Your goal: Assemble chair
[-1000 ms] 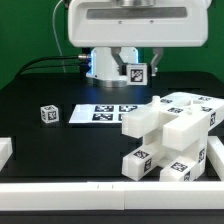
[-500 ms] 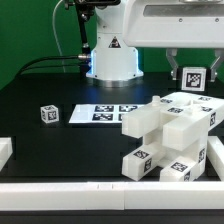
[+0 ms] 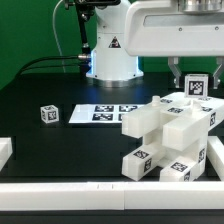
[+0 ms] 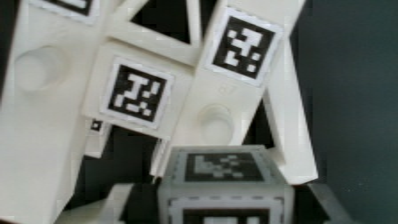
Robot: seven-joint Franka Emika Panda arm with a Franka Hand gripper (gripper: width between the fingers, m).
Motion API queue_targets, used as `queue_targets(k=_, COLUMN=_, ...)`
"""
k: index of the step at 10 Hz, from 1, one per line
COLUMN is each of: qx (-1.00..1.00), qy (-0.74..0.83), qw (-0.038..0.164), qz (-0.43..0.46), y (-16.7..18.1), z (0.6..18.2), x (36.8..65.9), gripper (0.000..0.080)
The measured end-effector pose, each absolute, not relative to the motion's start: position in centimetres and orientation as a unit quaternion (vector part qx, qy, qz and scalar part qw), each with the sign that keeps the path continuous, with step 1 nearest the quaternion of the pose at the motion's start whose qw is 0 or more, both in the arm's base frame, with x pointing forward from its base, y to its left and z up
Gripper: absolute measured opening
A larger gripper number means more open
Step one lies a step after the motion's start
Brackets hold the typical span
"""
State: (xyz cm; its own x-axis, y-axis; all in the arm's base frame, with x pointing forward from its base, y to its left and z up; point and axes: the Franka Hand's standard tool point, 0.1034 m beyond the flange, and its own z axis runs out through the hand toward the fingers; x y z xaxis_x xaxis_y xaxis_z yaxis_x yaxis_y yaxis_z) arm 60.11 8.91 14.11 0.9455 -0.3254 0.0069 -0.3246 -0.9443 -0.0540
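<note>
Clamped in the gripper [image 3: 195,88]: a small tagged block [image 3: 196,83] of the chair, pinched between both fingers [image 3: 176,72] and hanging clear of the table, high at the exterior view's right. In the wrist view, filling the near edge of the picture with its blurred tag face.

Directly beneath, per the wrist view: slanted flat white panels [image 4: 178,95] carrying two sharp black-and-white tags. Part of the stacked chair parts [image 3: 168,135], a heap of chunky white blocks and panels at the exterior view's right. Held block just above its top; touching or not, cannot tell.

Further out, across a matte black table [image 3: 60,145]: the marker board [image 3: 105,113] lying flat near the middle, and a lone tagged cube [image 3: 48,114] just beside it toward the exterior view's left.

Plain white edge block [image 3: 4,150] at the far left, long white rail [image 3: 90,190] along the near border.

Behind the board, the white robot base [image 3: 110,50] with a blue glow at its foot. Green backdrop [image 3: 30,30] beyond.
</note>
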Motion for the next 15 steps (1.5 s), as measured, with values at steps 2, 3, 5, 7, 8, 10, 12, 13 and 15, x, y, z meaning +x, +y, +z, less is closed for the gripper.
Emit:
queue_targets(k=2, qx=-0.986, qy=0.165, qw=0.024, qz=-0.005, y=8.8, z=13.5, x=60.0, gripper=0.0282)
queue_targets(k=3, qx=-0.986, qy=0.167, qw=0.023, qz=-0.004, y=8.6, z=13.4, x=59.9, gripper=0.0282)
queue_targets(k=5, qx=-0.986, qy=0.168, qw=0.023, qz=0.000, y=8.7, z=13.1, x=59.7, gripper=0.0282)
queue_targets(k=7, qx=-0.986, qy=0.165, qw=0.024, qz=0.002, y=9.3, z=13.0, x=59.4, gripper=0.0282)
queue_targets(k=8, qx=-0.986, qy=0.164, qw=0.025, qz=0.001, y=9.5, z=13.2, x=59.3, gripper=0.0282)
queue_targets(k=10, qx=-0.986, qy=0.163, qw=0.023, qz=0.004, y=9.5, z=12.9, x=58.9, gripper=0.0282)
queue_targets(k=12, qx=-0.986, qy=0.164, qw=0.021, qz=0.006, y=9.2, z=12.4, x=58.9, gripper=0.0282)
queue_targets(k=13, qx=-0.986, qy=0.164, qw=0.019, qz=0.007, y=9.2, z=12.0, x=58.8, gripper=0.0282)
queue_targets(k=15, qx=-0.986, qy=0.165, qw=0.018, qz=0.004, y=9.1, z=11.9, x=59.1, gripper=0.0282)
